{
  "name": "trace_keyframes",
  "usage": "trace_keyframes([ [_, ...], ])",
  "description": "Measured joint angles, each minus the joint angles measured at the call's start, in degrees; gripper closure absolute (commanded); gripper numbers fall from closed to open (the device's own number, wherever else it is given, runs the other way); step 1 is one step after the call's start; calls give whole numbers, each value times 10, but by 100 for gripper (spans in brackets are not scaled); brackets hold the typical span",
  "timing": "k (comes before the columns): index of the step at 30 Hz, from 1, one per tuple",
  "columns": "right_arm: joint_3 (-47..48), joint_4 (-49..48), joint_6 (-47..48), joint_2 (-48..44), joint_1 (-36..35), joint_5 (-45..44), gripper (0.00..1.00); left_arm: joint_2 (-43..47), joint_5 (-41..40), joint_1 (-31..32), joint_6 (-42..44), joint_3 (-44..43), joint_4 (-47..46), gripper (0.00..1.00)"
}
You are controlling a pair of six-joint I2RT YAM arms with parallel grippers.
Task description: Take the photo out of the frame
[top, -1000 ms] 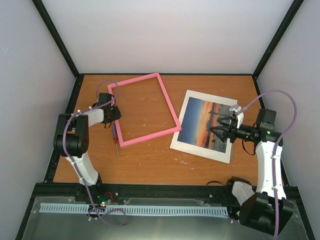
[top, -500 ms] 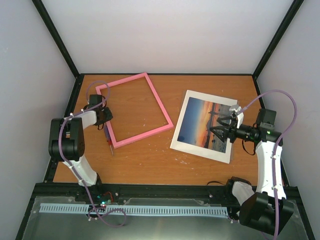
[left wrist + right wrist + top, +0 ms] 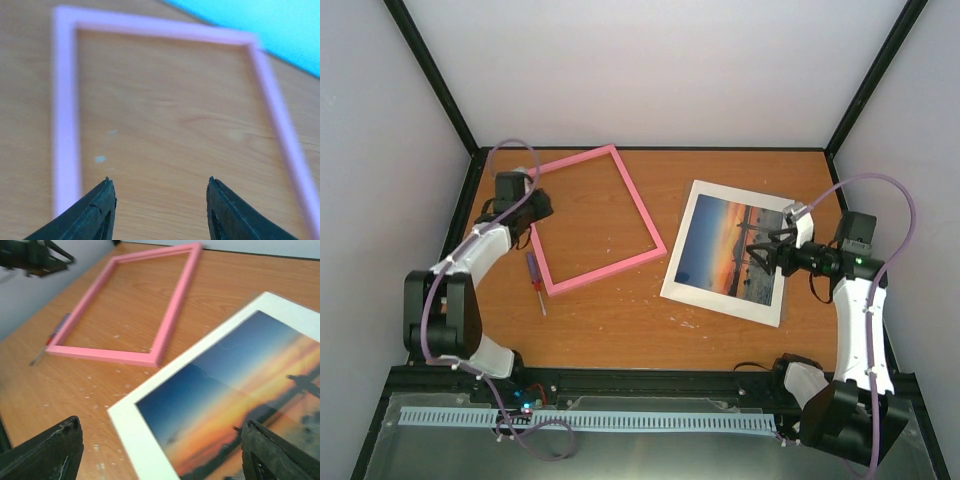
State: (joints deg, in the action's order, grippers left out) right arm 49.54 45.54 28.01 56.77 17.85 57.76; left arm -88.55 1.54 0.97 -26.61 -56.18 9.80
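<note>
The pink frame (image 3: 597, 220) lies flat and empty on the table at the left; bare wood shows through it. It also shows in the left wrist view (image 3: 65, 125) and the right wrist view (image 3: 170, 320). The white-margined sunset photo (image 3: 728, 251) lies flat to the right of the frame, apart from it, and fills the lower right of the right wrist view (image 3: 225, 395). My left gripper (image 3: 542, 208) is open and empty above the frame's left rail (image 3: 159, 192). My right gripper (image 3: 762, 253) is open and empty above the photo's right part (image 3: 160, 440).
A small purple-handled screwdriver (image 3: 535, 277) lies on the table just outside the frame's left rail, also in the right wrist view (image 3: 52, 337). White specks dot the wood. Black uprights and pale walls (image 3: 650, 70) close in the table.
My left arm has let go of the frame's left rail and swung up toward the far left corner. The frame slid left earlier and now rests. My right gripper has drawn back a little.
</note>
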Motion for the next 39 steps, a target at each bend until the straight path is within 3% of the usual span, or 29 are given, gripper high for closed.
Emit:
trace_keyframes([
  [3, 28, -1, -3, 20, 0, -63, 8, 52, 8, 70, 4, -6, -6, 46],
  [8, 49, -3, 8, 62, 5, -171, 7, 85, 14, 220, 13, -16, -6, 41],
  [11, 42, -3, 19, 93, 27, -216, 7, 87, 13, 310, 15, -14, -6, 39],
  [17, 3, -8, 44, 140, 75, -261, 7, 40, 17, 433, -1, 3, -10, 36],
  [26, -34, -6, 93, 176, 93, -280, 10, -100, 51, 471, -66, 4, -17, 27],
  [39, -83, -25, 125, 219, 94, -304, 23, -171, 91, 471, -103, -19, -43, 32],
])
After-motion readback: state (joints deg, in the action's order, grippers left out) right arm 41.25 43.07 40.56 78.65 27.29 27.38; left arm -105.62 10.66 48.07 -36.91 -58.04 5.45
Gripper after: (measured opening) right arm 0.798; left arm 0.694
